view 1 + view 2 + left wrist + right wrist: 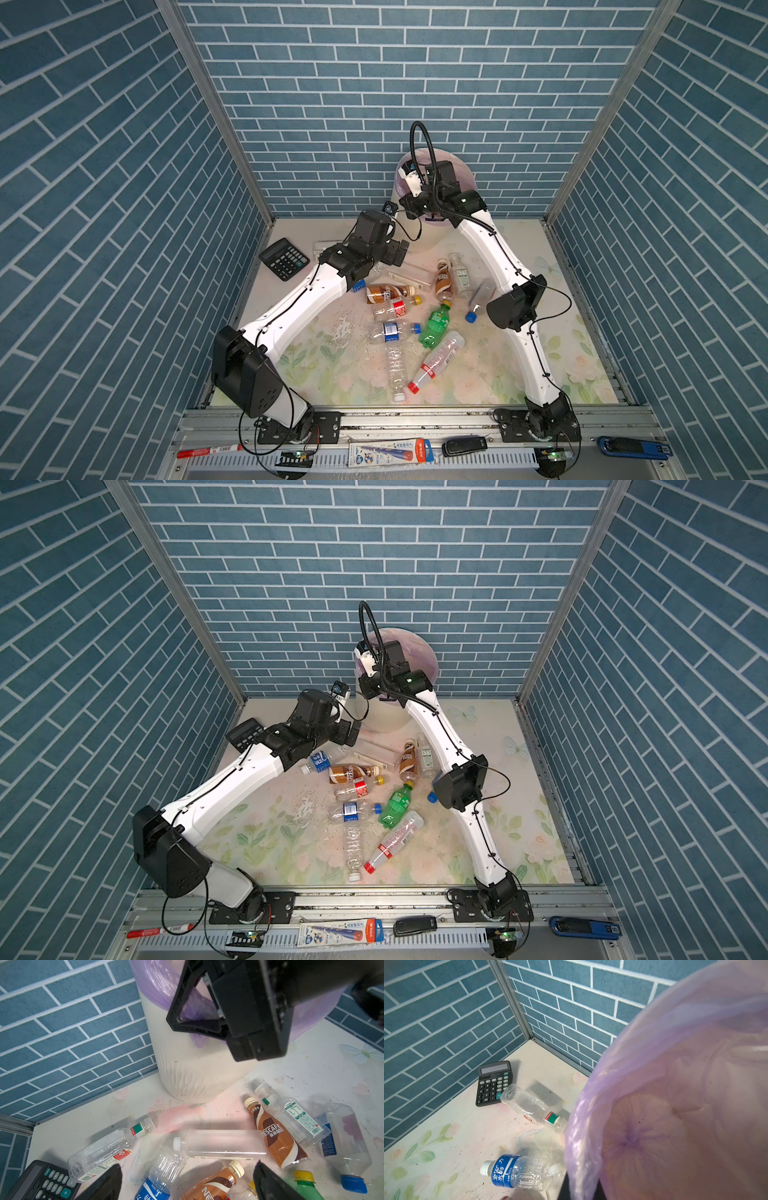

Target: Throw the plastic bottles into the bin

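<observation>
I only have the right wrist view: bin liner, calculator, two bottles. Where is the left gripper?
Observer: The left gripper hangs open over the bottles beside the bin.
Operator: What lies by the front rail?
Observer: A red-capped bottle and a white-capped bottle lie nearest it.
Operator: Any coloured bottle?
Observer: One green bottle lies mid-table.
</observation>
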